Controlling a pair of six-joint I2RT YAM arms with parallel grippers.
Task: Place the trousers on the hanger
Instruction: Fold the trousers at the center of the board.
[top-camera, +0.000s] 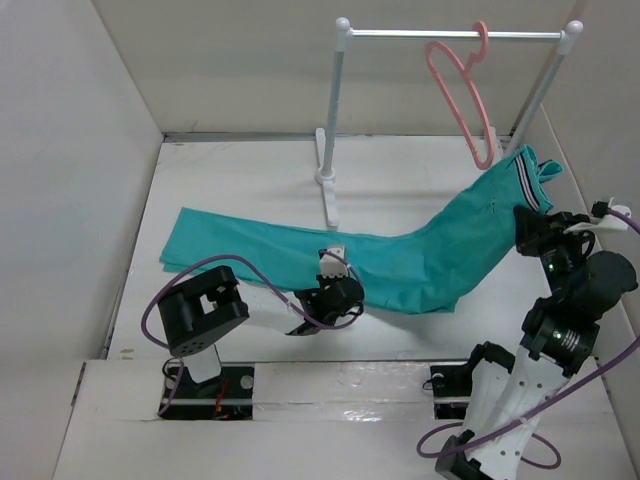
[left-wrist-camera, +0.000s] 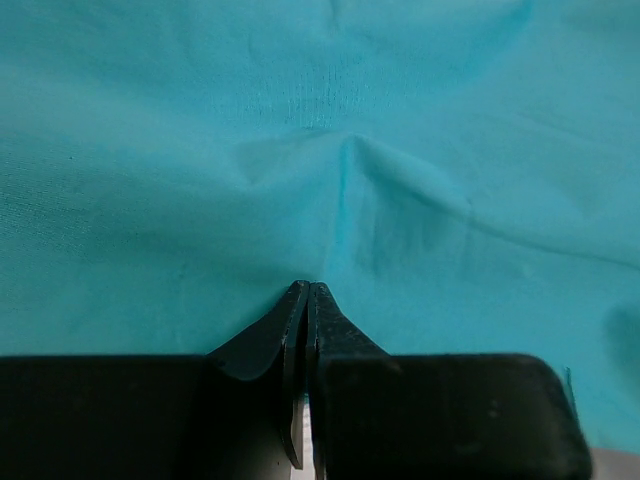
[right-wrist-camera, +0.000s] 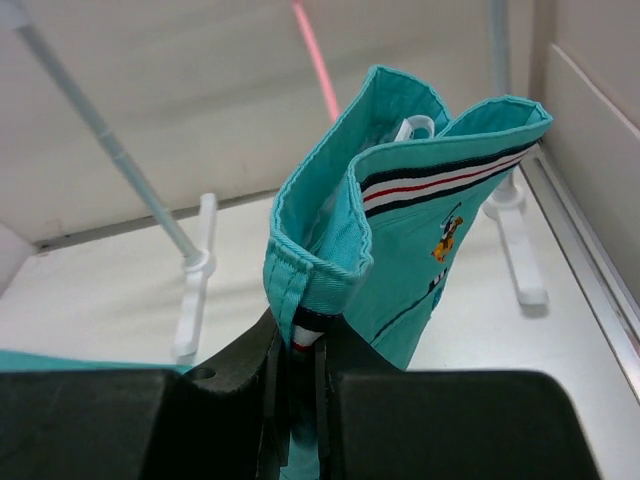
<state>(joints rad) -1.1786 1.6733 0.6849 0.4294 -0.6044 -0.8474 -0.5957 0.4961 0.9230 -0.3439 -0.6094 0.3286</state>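
Observation:
The teal trousers (top-camera: 300, 255) lie across the table, legs to the left. Their striped waistband (top-camera: 530, 180) is lifted at the right. My right gripper (top-camera: 527, 215) is shut on the waistband edge (right-wrist-camera: 300, 330) and holds it upright, below the pink hanger (top-camera: 462, 95). The hanger hangs by its hook on the rail; a strip of it shows in the right wrist view (right-wrist-camera: 312, 50). My left gripper (top-camera: 318, 308) sits at the near edge of the legs. Its tips (left-wrist-camera: 308, 288) are pressed together on a small fold of the trousers (left-wrist-camera: 340, 160).
The white-and-grey rail stand (top-camera: 335, 110) stands at the back, its left foot (top-camera: 326, 190) just behind the trousers and its right post (top-camera: 548, 85) by the right wall. White walls enclose the table on the left, back and right.

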